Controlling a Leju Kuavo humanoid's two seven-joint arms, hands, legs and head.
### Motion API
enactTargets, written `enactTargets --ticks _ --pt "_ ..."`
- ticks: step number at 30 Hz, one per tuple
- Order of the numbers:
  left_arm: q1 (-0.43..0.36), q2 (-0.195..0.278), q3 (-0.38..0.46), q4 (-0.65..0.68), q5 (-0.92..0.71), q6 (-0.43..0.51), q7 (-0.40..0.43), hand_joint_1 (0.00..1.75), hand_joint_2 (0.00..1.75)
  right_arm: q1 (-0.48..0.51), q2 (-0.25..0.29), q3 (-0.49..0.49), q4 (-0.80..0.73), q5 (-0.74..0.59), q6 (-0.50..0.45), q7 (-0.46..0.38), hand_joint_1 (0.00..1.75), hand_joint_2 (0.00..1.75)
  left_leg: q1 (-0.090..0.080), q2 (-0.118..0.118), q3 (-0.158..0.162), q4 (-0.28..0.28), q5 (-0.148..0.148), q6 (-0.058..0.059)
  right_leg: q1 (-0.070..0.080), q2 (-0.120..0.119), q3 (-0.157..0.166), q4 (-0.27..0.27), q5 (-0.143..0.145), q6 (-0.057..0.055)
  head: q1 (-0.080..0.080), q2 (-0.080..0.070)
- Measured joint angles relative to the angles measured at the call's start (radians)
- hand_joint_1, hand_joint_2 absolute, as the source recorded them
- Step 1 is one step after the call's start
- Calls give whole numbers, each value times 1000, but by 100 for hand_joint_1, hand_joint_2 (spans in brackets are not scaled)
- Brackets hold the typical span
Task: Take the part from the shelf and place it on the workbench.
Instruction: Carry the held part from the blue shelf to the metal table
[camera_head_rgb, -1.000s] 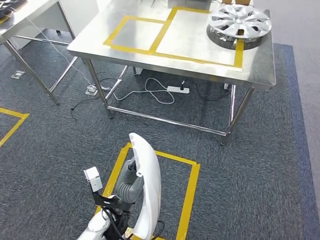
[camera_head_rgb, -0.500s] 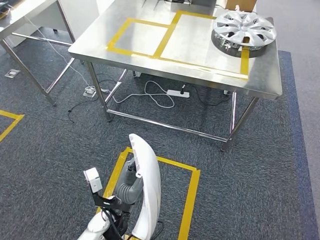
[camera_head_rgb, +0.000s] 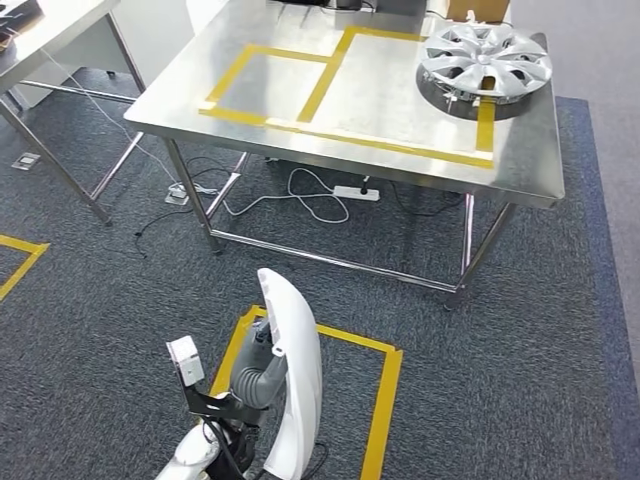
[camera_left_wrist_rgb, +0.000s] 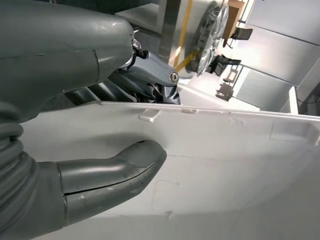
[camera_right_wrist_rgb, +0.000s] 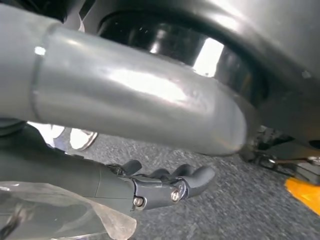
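A: Status on the part?

B: One long curved white plastic panel (camera_head_rgb: 296, 390), held in the left hand (camera_head_rgb: 256, 375), well short of the stainless steel workbench (camera_head_rgb: 521, 160) and low in front of it, above the yellow tape square on the carpet (camera_head_rgb: 381, 400). Left wrist view: thick grey thumb (camera_left_wrist_rgb: 113, 172) lies flat on the panel's inner face, darker fingers (camera_left_wrist_rgb: 147, 90) wrap its edge. So it's gripping.

A: Right hand?

B: The right hand (camera_right_wrist_rgb: 170, 187) has its fingers curled in, nothing between them that I can see (something clear sits beside it, can't identify it).

A: How will it handle?

B: My guess: light, thin shell, a bit flexy, smooth and glossy so it could slip or swing. Held near the middle, both ends reach past the hand. A hold nearer one end would be less steady. Small moulded tabs look snappable.

A: Counts?

B: One panel. One silver spoked hubcap (camera_head_rgb: 487, 58) at the workbench's far right corner. Two yellow tape rectangles (camera_head_rgb: 324, 75) on the bench top. One white power strip (camera_head_rgb: 355, 191) under it.
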Motion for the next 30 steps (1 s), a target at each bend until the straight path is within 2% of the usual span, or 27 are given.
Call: enactTargets --ticks 2,3,4,5,7,8,9,11,14,15,16,18,19,20,21,22,23,24,25,28,30 --pt "0 1 0 0 0 0 0 175 175 -1 0 -1 0 0 0 0 0 0 3 0 -75 133 -44 -5 0 -2 13 -1 -11 -8 -2 0" --pt "0 1 0 0 1 0 0 175 175 -1 0 -2 0 0 0 0 0 0 4 0 -114 190 -54 -7 1 -2 20 -1 -17 -9 -2 0" --pt "0 1 0 0 1 0 0 175 175 0 0 -2 0 0 0 0 0 0 4 0 -140 218 -46 -7 1 -1 28 -1 -24 -9 -2 0" --pt "0 1 0 0 1 0 0 175 175 1 0 -2 0 0 0 0 0 0 4 0 -150 209 -17 -6 1 1 38 -1 -31 -8 -2 0" --pt "0 1 0 0 1 0 0 175 175 2 0 -3 0 1 1 0 0 0 3 0 -123 100 77 3 1 4 58 -1 -47 -4 -2 0" --pt "0 1 0 0 1 0 0 175 175 1 0 -3 0 1 1 0 0 0 1 0 -104 43 109 8 2 6 67 -1 -56 2 -2 0" --pt "1 2 0 0 1 0 0 175 175 1 0 -3 0 1 2 1 0 0 -1 0 -87 -2 122 12 3 6 69 0 -63 8 -3 0" --pt "1 2 0 1 1 -1 0 175 175 -1 0 -3 0 2 2 1 0 0 -6 -1 -72 -35 110 19 5 5 72 -4 -70 20 -3 0" --pt "1 0 0 0 0 -2 -1 175 175 -5 0 -3 0 3 2 2 0 0 0 -3 -57 -54 101 30 4 1 71 4 -86 34 -1 0" --pt "1 -1 0 0 0 -2 -2 175 175 -7 0 -3 0 3 2 3 0 0 3 -2 -50 -59 99 35 4 1 53 40 -104 38 1 0" --pt "1 -1 0 0 0 -2 -2 175 175 -7 0 -3 0 3 2 3 0 0 4 -1 -45 -61 96 39 3 1 17 100 -128 41 2 0" --pt "1 -1 0 0 0 -3 -2 175 175 -6 0 -3 0 2 2 2 0 0 4 0 -37 -61 87 44 3 1 -75 241 -168 45 4 0" --pt "1 -1 0 0 0 -3 -2 175 175 -6 0 -3 0 2 3 2 0 0 4 -1 -32 -61 82 45 3 1 -110 281 -164 46 5 0" --pt "1 -1 0 0 1 -3 -2 175 175 -6 0 -3 0 2 3 1 0 0 4 -2 -24 -61 76 44 4 1 -125 283 -140 46 6 0" --pt "1 -1 0 0 1 -4 -2 175 175 -7 0 -4 0 2 3 1 0 0 4 -3 -13 -61 68 43 3 0 -121 246 -97 45 7 0" --pt "1 -1 0 0 1 -4 -2 175 175 -8 0 -4 0 3 4 1 0 0 4 -3 -4 -61 61 41 3 0 -102 180 -43 43 7 0" --pt "1 -1 0 0 1 -4 -2 175 175 -7 0 -4 0 3 3 2 0 0 2 -4 4 -61 52 38 5 -1 -78 116 -4 40 7 0" --pt "1 -1 0 0 1 -5 -2 175 175 -6 0 -5 0 3 3 3 0 0 0 -4 9 -59 45 33 6 -2 -55 62 17 35 7 0" --pt "1 -1 0 0 1 -5 -2 175 175 -5 0 -6 0 3 3 4 0 0 -1 -5 9 -59 40 28 8 -2 -42 31 22 30 6 0" --pt "1 -1 0 0 0 -6 -2 175 175 -3 0 -11 0 3 3 4 0 0 -2 -3 16 -63 31 12 8 2 -27 11 9 13 3 0" --pt "0 0 0 -1 0 -6 -2 175 175 -3 0 -13 0 5 4 4 0 0 -1 -2 6 -24 9 2 3 2 -10 4 4 1 -2 0"
